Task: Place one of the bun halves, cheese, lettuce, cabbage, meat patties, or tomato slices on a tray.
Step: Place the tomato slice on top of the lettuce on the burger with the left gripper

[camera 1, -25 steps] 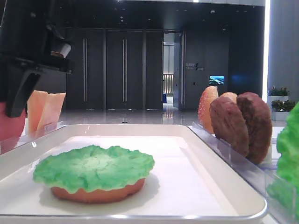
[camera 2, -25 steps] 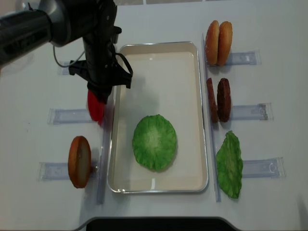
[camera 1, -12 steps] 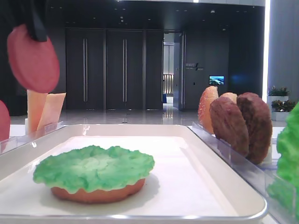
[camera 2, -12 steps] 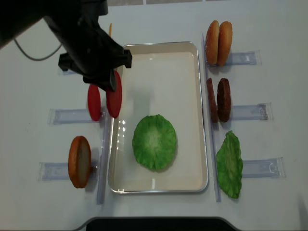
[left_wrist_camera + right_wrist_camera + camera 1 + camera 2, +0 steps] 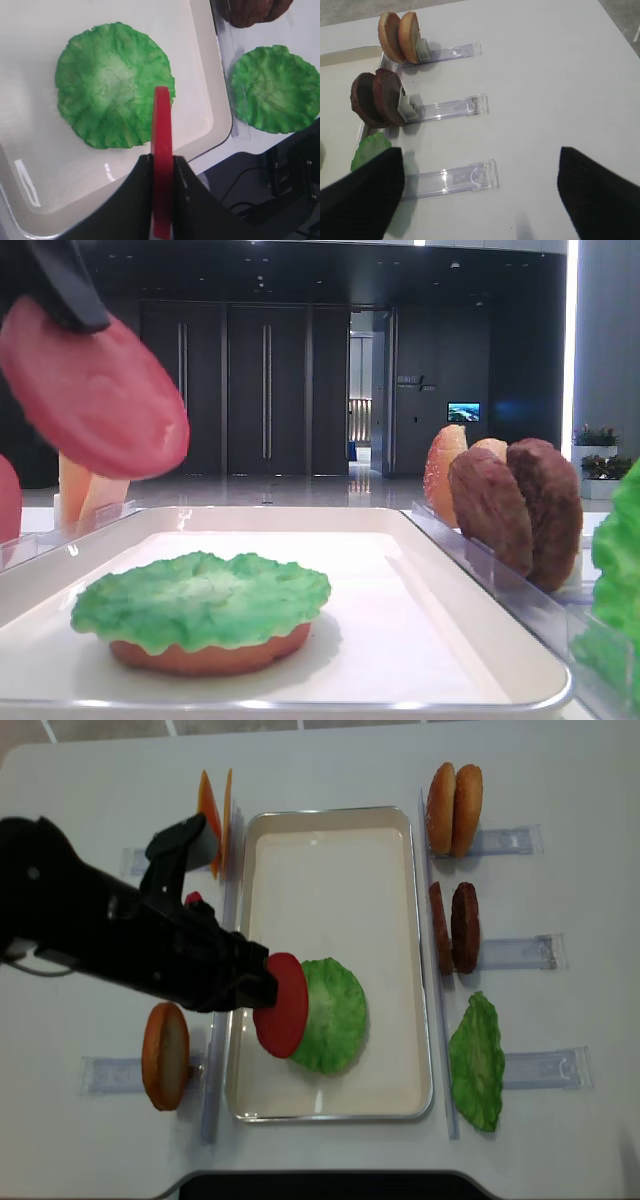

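One tomato slice [image 5: 281, 1005] is pinched on edge between the jaws of the left gripper [image 5: 161, 165], hanging over the tray's [image 5: 330, 817] left half, beside and partly above the lettuce [image 5: 332, 1014] lying on a bun half [image 5: 205, 653] in the tray. Right of the tray stand two patties [image 5: 453, 927], two buns [image 5: 454, 808] and another lettuce leaf [image 5: 478, 1061]. The right gripper's [image 5: 480, 192] jaws are spread, holding nothing.

Lettuce [image 5: 325, 1013] on a bun half [image 5: 205, 655] in the tray [image 5: 330, 830], tomato slice [image 5: 281, 1005] held over tray's left side, meat patties [image 5: 453, 927] right of tray, cheese [image 5: 212, 807] left
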You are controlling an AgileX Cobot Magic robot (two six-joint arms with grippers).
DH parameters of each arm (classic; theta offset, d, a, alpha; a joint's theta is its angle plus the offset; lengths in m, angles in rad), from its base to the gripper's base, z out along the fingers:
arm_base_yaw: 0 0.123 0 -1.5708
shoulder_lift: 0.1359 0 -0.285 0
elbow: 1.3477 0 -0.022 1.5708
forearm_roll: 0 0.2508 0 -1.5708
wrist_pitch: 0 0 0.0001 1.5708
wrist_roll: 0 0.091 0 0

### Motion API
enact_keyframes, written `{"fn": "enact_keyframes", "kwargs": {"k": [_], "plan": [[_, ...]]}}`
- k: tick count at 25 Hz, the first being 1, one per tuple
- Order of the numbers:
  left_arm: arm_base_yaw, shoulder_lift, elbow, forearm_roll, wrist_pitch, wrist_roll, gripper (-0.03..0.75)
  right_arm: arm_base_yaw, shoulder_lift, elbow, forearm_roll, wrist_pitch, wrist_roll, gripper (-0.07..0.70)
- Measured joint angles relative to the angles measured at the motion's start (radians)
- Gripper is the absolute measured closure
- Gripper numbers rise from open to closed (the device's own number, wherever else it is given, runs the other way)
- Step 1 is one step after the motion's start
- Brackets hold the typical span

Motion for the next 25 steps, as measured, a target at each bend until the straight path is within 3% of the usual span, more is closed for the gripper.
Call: {"fn": "enact_keyframes", "kwargs": {"k": [3, 5, 7, 10, 15, 18, 25], "plan": [[0.007, 0.001, 0.092, -0.143, -0.071, 0.197, 0.650, 0.000, 0.000, 0.000, 0.000, 0.000, 0.000, 0.041], [0.007, 0.003, 0.127, -0.234, -0.126, 0.260, 0.650, 0.000, 0.000, 0.000, 0.000, 0.000, 0.000, 0.041], [0.007, 0.005, 0.147, -0.344, -0.189, 0.326, 0.650, 0.000, 0.000, 0.000, 0.000, 0.000, 0.000, 0.041], [0.009, 0.031, 0.151, -0.498, -0.237, 0.491, 0.650, 0.000, 0.000, 0.000, 0.000, 0.000, 0.000, 0.041], [0.009, 0.137, 0.151, -0.655, -0.233, 0.666, 0.650, 0.000, 0.000, 0.000, 0.000, 0.000, 0.000, 0.041], [0.010, 0.203, 0.151, -0.729, -0.197, 0.750, 0.650, 0.000, 0.000, 0.000, 0.000, 0.000, 0.000, 0.041], [0.010, 0.292, 0.151, -0.809, -0.166, 0.860, 0.650, 0.000, 0.000, 0.000, 0.000, 0.000, 0.000, 0.041]]}}
